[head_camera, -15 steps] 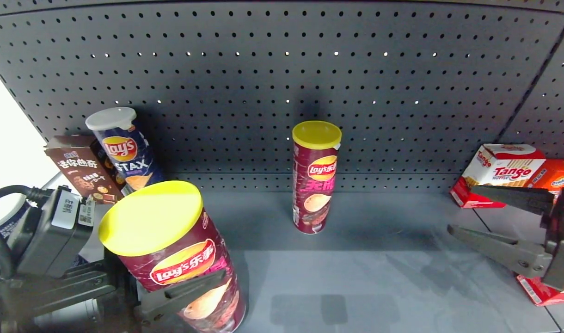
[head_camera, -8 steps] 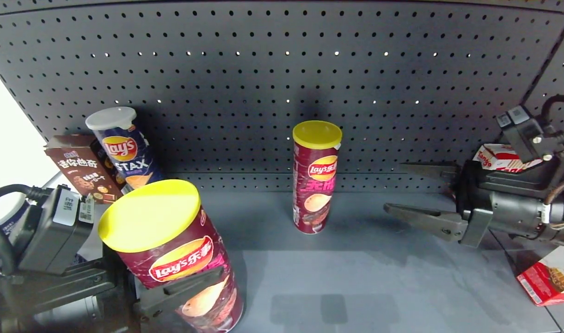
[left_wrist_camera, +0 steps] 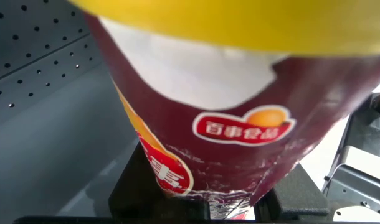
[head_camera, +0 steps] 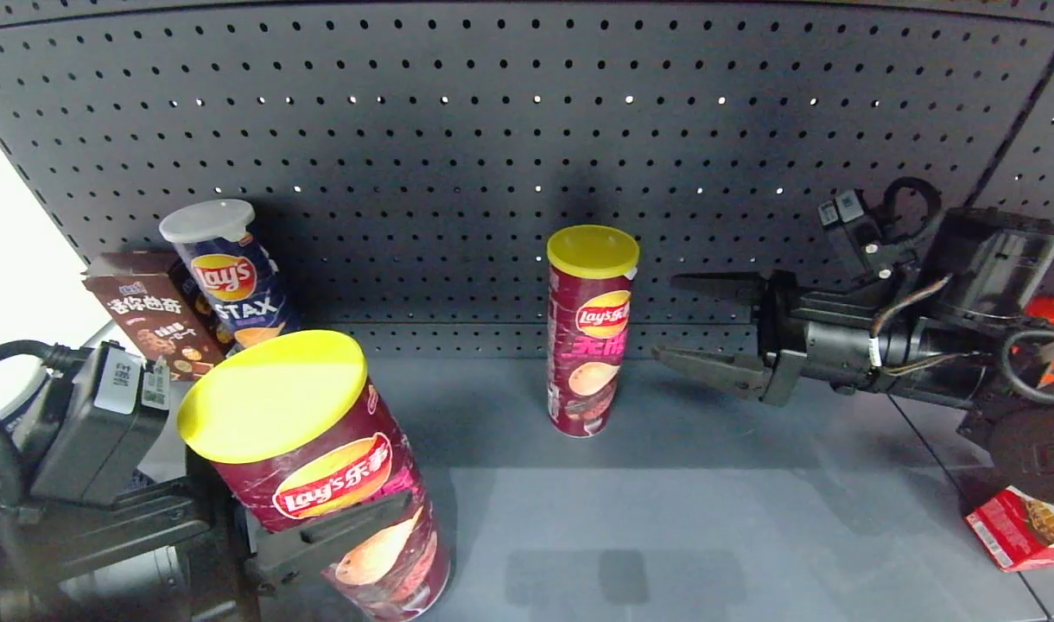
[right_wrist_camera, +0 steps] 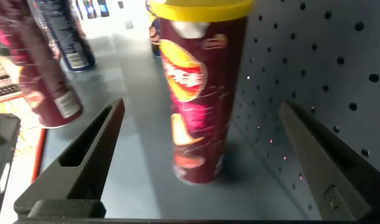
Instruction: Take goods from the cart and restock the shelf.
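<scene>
A maroon chip can with a yellow lid (head_camera: 320, 484) tilts at the shelf's front left, with my left gripper (head_camera: 337, 518) shut on its lower body. The left wrist view shows this can (left_wrist_camera: 227, 124) close up, above the gripper's base. A second, matching can (head_camera: 589, 333) stands upright mid-shelf near the pegboard. My right gripper (head_camera: 665, 318) is open just to the right of it, fingers pointing at it and apart from it. In the right wrist view the standing can (right_wrist_camera: 199, 93) sits ahead between the spread fingers (right_wrist_camera: 84, 155).
A blue chip can with a white lid (head_camera: 233, 276) and a brown cookie box (head_camera: 151, 311) lean at the back left. Red and orange wafer boxes (head_camera: 1024, 527) lie at the right. The pegboard wall (head_camera: 527, 130) closes the back. Bare shelf floor (head_camera: 665, 518) lies in front.
My right arm swung left and toward the back, from the shelf's right edge to beside the standing can, staying open. The held can stayed almost in place.
</scene>
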Robot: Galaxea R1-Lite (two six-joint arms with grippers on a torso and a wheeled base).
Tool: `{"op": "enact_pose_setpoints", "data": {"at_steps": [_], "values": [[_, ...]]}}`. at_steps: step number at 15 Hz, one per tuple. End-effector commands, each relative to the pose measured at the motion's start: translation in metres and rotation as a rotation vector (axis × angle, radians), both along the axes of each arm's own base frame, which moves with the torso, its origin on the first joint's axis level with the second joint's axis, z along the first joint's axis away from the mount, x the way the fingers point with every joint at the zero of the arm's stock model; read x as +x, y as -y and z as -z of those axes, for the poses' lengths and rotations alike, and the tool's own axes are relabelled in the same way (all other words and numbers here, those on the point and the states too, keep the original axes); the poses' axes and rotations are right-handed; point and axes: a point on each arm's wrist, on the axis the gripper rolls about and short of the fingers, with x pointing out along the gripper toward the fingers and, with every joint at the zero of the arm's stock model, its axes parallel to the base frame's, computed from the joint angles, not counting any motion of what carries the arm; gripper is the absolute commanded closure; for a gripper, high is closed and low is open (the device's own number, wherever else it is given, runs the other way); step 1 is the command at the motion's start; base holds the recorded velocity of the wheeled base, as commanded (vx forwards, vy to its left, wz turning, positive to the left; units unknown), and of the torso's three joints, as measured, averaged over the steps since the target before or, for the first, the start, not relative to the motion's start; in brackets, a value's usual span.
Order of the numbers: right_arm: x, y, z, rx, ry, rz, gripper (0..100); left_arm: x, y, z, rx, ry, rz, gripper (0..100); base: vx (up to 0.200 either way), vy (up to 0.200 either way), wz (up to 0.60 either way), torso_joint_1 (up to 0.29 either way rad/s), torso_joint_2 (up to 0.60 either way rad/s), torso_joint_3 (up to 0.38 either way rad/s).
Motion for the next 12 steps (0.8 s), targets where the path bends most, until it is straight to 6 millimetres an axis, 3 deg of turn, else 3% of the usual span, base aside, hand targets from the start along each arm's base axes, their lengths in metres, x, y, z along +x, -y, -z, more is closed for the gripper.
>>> {"op": "enact_pose_setpoints", "data": {"at_steps": [1,6,12], "values": [[0.018,-0.008,0.012,-0.012,-0.028,-0.015,0,0.0,0.0,0.0,0.0,0.001,-0.001,100,0.0,0.0,0.0,0.0,0.0,0.0],[0.034,-0.018,0.027,-0.025,-0.059,-0.04,0,0.0,0.0,0.0,0.0,0.0,-0.001,100,0.0,0.0,0.0,0.0,0.0,0.0],[0.039,-0.036,0.042,-0.039,-0.09,-0.08,0,0.0,0.0,0.0,0.0,0.0,-0.001,100,0.0,0.0,0.0,0.0,0.0,0.0]]}}
